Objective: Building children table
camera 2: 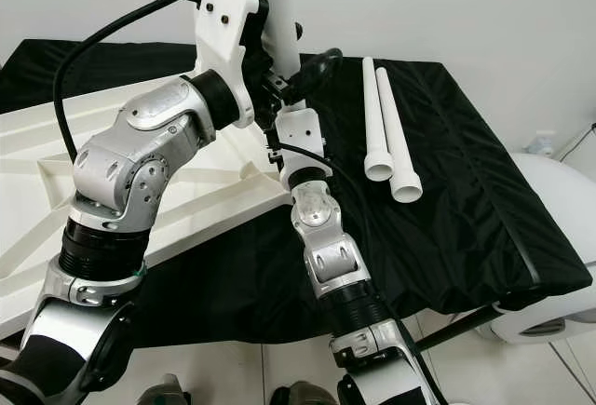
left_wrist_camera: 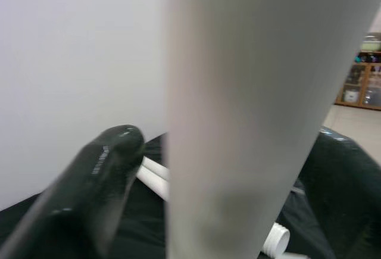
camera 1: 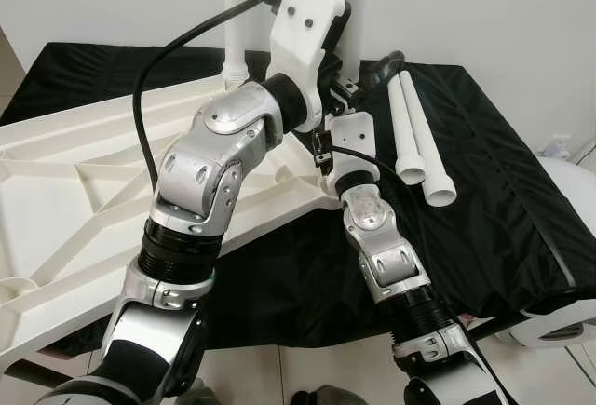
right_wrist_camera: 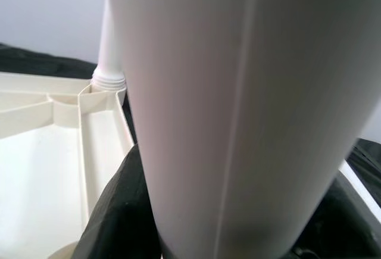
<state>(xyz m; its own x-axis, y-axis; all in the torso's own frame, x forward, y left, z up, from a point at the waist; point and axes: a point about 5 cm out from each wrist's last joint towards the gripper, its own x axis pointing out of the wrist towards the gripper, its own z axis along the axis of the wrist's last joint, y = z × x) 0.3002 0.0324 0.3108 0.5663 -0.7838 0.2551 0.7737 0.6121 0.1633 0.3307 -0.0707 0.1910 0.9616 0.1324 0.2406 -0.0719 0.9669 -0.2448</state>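
The white plastic tabletop [camera 1: 84, 191] lies upside down on a black-covered surface. One white leg [camera 1: 234, 23] stands upright in its far corner socket. My right gripper holds a second upright white leg [camera 2: 279, 5] over the tabletop's near right corner. My left gripper [left_wrist_camera: 232, 169] is open around this leg, one black finger [left_wrist_camera: 101, 175] on each side. My right gripper [right_wrist_camera: 232, 211] is shut on the same leg lower down, and its wrist [camera 1: 349, 135] stands just above the corner. Two loose legs [camera 1: 419, 135] lie side by side on the cloth to the right.
The black cloth [camera 1: 503, 200] drops off at its right and front edges. A white rounded object [camera 1: 568, 237] sits on the floor at the right. A pale wall stands behind. A black cable [camera 1: 149, 88] loops from my left wrist.
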